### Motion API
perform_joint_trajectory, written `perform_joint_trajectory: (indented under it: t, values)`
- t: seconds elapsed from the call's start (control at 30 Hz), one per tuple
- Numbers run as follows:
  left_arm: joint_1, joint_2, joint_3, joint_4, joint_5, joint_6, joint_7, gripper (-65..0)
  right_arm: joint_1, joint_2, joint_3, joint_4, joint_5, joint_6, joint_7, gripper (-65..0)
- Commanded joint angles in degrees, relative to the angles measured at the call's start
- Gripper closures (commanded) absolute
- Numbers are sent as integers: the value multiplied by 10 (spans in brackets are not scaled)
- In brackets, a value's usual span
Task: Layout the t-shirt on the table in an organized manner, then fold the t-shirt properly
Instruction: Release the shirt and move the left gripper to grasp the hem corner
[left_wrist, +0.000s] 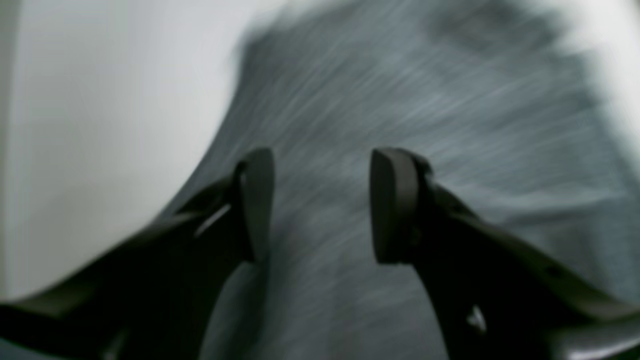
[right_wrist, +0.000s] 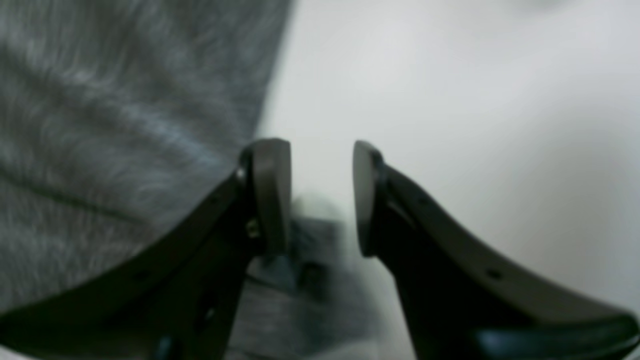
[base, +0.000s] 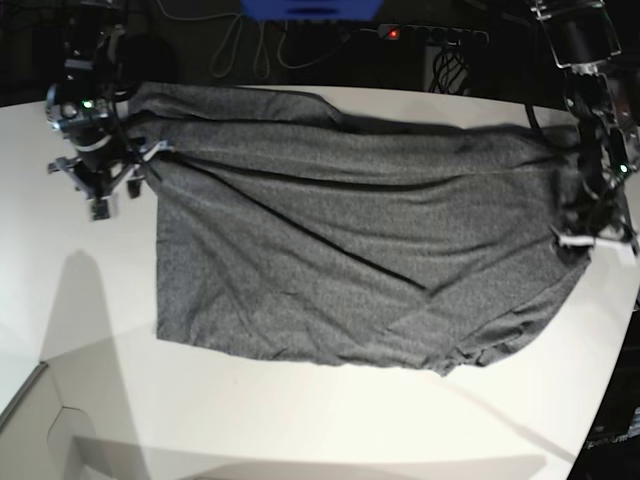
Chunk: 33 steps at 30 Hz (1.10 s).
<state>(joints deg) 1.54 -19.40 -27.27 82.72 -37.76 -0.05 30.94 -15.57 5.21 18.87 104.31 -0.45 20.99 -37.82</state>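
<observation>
Left wrist view first: left gripper (left_wrist: 322, 205) with both dark, paddle-shaped pads well apart, nothing pinched between them, just heathered grey knit of the t-shirt (left_wrist: 425, 150) underneath. Matte black curved fingers (left_wrist: 395, 205), smooth plastic look. Fabric badly motion-blurred here, streaky, with the white table (left_wrist: 100, 125) showing off to the left past the shirt's curved edge.

Right wrist view: right gripper (right_wrist: 322, 197) also spread, gap between the pads empty, same black curved fingers (right_wrist: 270, 195) with flat rounded tips. Sitting right at the cloth's border, fuzzy grey shirt (right_wrist: 110, 125) filling the left half with soft ridged wrinkles, bare glossy white table (right_wrist: 450, 100) on the right. Small blurry dark bit below the gap, can't tell what.

Base view: right gripper (base: 100, 200) on the left side, at the far left corner of the shirt; left gripper (base: 590, 235) on the right side, over the shirt's right edge. T-shirt (base: 350, 260) spread mostly flat across the middle of the table (base: 300, 420), roughly rectangular, dark grey, plain. Long diagonal creases across it, near edge slanting, near right corner rumpled and folded over. Far edge close to the table's far rim. Cables and a blue object (base: 310, 8) in the dark beyond.
</observation>
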Motion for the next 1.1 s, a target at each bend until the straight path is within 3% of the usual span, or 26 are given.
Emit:
perform_joint_trajectory:
  t: [0.0,0.17,0.4,0.6,0.83,1.07]
  values:
    - [-14,-5,-3,24,-2,-3,-13,-304,7,-2,15,25,5,1,14,-218]
    - [-102,6,1,-10,19,-3,-11,-304,6,-9,47,46,5,1,9,-218]
    - [-296,19,58,-273,86,-3,-15,-308,-20,-10,48,48,5,1,12,-218]
    - [-404,27,195,-458,118,-3,-152,-308,-23,-11,46,48,5,1,10,-218]
    - [-441,43,345,-618,133,-3,-317,-308,-21,-11,46,49,5,1,9,-218]
    - [-418,46,394,-625,133,-3,-339,-303,-30,-11,46,49,5,1,8,-218]
